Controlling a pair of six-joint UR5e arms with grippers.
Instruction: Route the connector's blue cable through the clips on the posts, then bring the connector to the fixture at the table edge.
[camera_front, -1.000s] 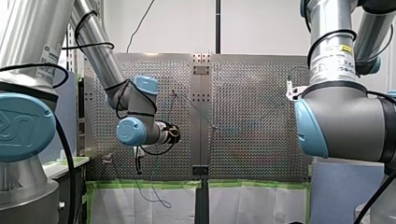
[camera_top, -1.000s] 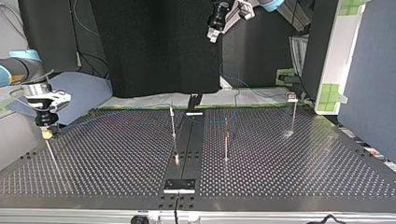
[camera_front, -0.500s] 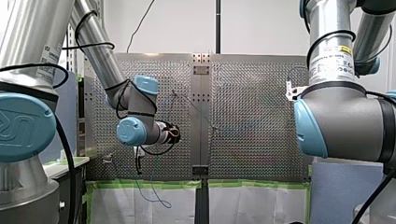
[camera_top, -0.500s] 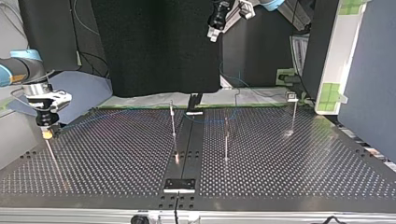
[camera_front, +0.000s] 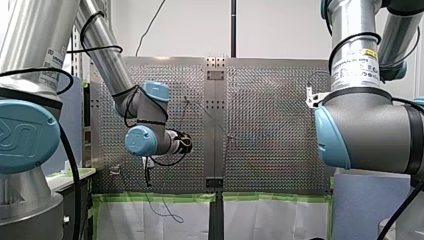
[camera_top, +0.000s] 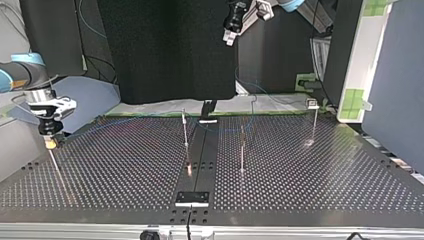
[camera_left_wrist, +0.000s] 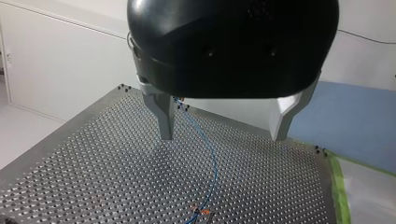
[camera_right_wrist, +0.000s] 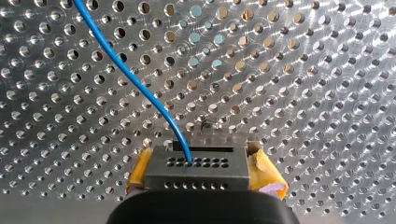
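Observation:
In the right wrist view the grey connector (camera_right_wrist: 196, 173) lies between my right gripper's (camera_right_wrist: 200, 161) yellow pads (camera_right_wrist: 267, 175), which stand open just off its sides. The blue cable (camera_right_wrist: 135, 84) leaves its face and runs away over the perforated table. In the top view my right gripper (camera_top: 49, 141) points down at the top of a thin post (camera_top: 54, 165) at the left edge. My left gripper (camera_left_wrist: 223, 137) hangs open and empty high over the table, with the cable (camera_left_wrist: 212, 163) below it. The top view shows it at the upper edge (camera_top: 231, 31).
Four thin posts stand on the table in the top view: one at the left edge, one left of the centre strip (camera_top: 185, 131), one right of it (camera_top: 242, 150), one far right with a clip on top (camera_top: 313, 105). Green tape (camera_front: 165, 197) edges the table.
Both arms hold their places. Only the loose cable hanging below the table edge in the front view shifts slightly.

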